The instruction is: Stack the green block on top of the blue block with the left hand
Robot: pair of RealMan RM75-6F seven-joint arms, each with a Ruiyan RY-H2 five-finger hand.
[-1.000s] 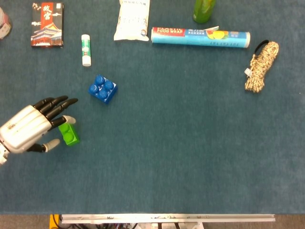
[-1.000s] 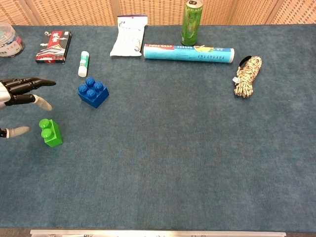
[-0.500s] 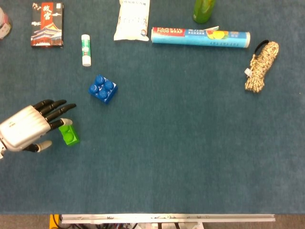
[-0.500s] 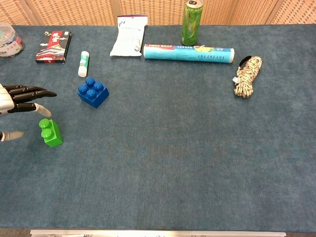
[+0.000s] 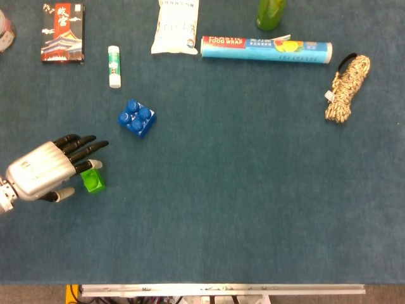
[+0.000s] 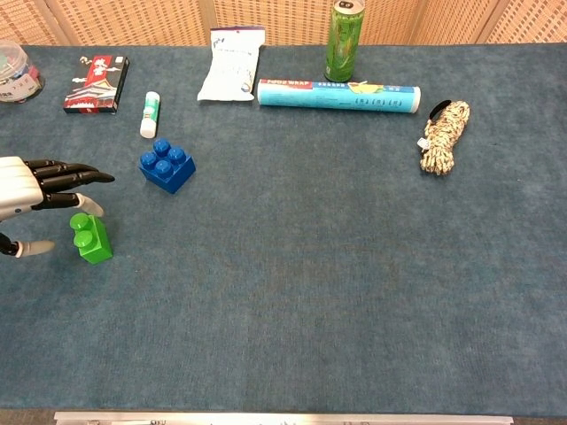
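Observation:
A small green block [image 5: 95, 180] [image 6: 91, 237] stands on the blue cloth near the left edge. The blue block [image 5: 137, 118] [image 6: 166, 166], studs up, lies further back and to the right of it, apart from it. My left hand [image 5: 45, 170] [image 6: 34, 193] hovers just left of the green block with its dark fingers spread over the block's back side and the thumb out on the near side. Nothing is held in it. Neither view shows my right hand.
Along the back lie a red and black box [image 5: 62, 31], a glue stick [image 5: 114, 66], a white packet [image 5: 175, 26], a green can [image 6: 345, 28], a food wrap roll [image 5: 266, 49] and a coil of rope [image 5: 347, 87]. A plastic tub [image 6: 16, 81] sits far left.
My left hand shifted slightly right, closer to the green block. Both blocks stayed put.

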